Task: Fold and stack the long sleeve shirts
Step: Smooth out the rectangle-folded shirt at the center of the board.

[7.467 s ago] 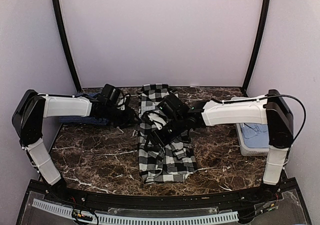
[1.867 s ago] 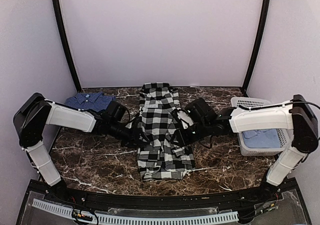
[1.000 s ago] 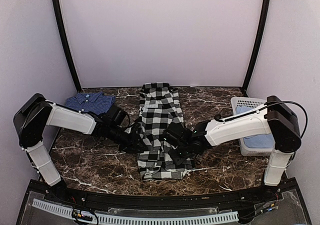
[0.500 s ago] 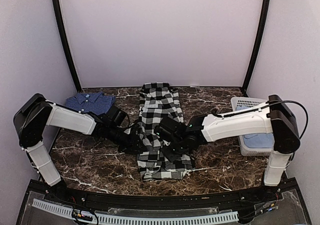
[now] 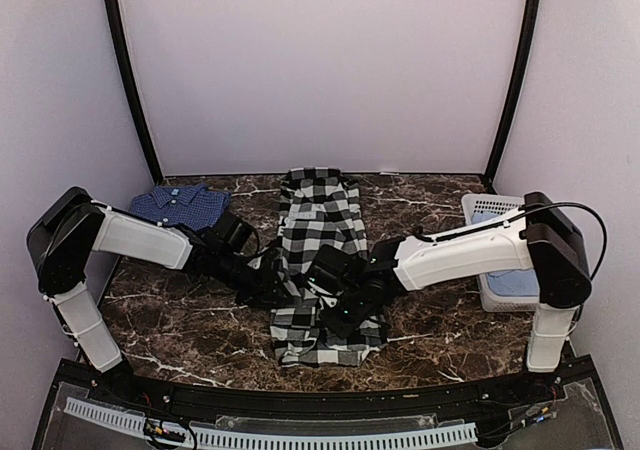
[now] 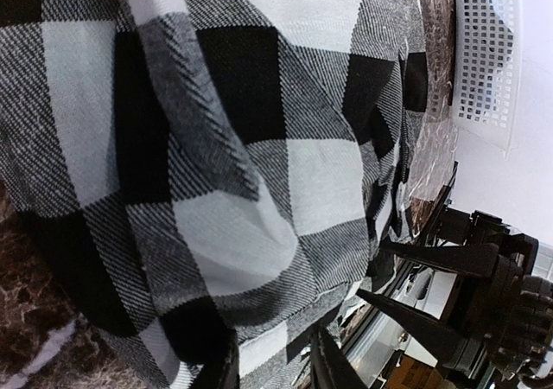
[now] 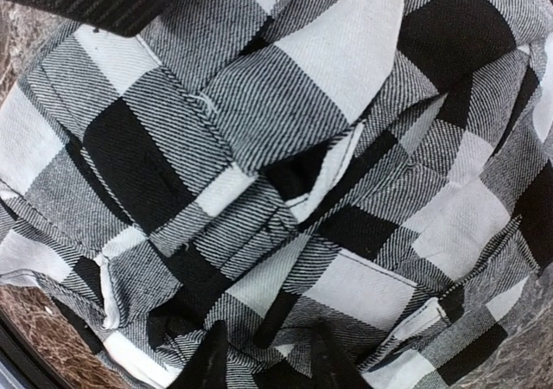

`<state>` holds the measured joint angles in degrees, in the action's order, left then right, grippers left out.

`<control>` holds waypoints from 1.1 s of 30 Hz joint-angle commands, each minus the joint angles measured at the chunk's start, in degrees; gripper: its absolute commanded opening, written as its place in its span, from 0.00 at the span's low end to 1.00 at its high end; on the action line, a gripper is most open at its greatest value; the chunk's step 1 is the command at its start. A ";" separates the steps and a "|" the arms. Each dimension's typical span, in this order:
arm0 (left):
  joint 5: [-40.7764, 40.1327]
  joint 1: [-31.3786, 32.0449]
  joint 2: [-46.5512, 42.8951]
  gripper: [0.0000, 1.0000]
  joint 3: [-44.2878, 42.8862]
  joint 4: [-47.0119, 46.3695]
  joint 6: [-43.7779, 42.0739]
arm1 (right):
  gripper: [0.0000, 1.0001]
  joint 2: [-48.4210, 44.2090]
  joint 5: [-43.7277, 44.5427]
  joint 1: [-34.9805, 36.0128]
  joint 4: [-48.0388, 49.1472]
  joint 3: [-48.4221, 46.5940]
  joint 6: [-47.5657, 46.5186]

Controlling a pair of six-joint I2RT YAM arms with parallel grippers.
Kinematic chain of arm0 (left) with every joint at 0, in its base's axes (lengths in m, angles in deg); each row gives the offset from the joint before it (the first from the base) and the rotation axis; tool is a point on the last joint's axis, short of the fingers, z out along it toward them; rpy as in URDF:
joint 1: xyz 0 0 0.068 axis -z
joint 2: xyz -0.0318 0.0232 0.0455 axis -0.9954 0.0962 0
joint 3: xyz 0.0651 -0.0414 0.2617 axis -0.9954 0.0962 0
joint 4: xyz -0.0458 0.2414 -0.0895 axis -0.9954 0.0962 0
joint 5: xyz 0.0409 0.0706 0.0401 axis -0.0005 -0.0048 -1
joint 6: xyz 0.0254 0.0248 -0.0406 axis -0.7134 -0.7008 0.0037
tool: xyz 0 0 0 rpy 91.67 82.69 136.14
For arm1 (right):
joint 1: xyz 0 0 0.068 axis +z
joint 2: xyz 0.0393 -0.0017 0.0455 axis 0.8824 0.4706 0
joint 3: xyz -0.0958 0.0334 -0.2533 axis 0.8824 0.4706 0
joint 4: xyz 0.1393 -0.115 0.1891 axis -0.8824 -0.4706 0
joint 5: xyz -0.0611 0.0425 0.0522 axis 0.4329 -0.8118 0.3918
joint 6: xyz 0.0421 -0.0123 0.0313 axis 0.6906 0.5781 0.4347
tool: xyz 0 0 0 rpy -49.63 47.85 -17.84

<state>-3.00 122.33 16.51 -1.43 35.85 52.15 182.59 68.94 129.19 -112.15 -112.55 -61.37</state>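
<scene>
Left fingers (image 6: 226,373) narrowly parted at left edge of checked shirt (image 5: 320,225), cloth between tips; true grip cannot be told. Right fingers (image 7: 210,359) parted the same way over bunched folds at frame centre, hold equally unclear. Shirt lies lengthwise mid-table (image 5: 440,320), lower half rumpled. Blue shirt (image 5: 180,202) at upper left. Likely best: pinch hem only, lift both sides together, keep cloth taut, lay square.

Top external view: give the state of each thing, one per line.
checked shirt: lying lengthwise mid-table, partly folded, near end rumpled.
blue shirt: folded, far left.
basket: upright at right edge, holding pale blue cloth.
left gripper: partly open at checked shirt.
right gripper: partly open at checked shirt.
</scene>
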 commanded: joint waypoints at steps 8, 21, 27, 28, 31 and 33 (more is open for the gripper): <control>0.92 0.29 -9.37 0.24 2.07 4.80 -2.72 | 0.38 -12.68 -15.03 -6.42 11.46 7.16 3.75; 8.99 8.66 -7.19 0.23 8.65 1.27 -2.99 | 0.32 -12.06 -22.53 -13.66 26.98 19.09 11.22; 7.58 9.76 -4.61 0.23 11.00 3.91 -4.41 | 0.32 -11.74 -22.58 -14.52 29.12 22.86 12.92; 7.18 9.82 -4.22 0.23 10.75 5.35 -4.76 | 0.32 -11.86 -22.48 -14.53 29.12 23.19 13.05; 5.43 9.88 -3.91 0.23 10.08 8.90 -6.25 | 0.32 -12.87 -22.20 -14.55 28.85 23.95 13.26; 4.98 9.87 -4.27 0.23 9.47 10.82 -7.06 | 0.32 -14.15 -21.77 -14.64 28.08 24.15 13.15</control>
<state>3.89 131.96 12.64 8.78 40.46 48.11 170.29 47.13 115.03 -85.74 -89.21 -49.04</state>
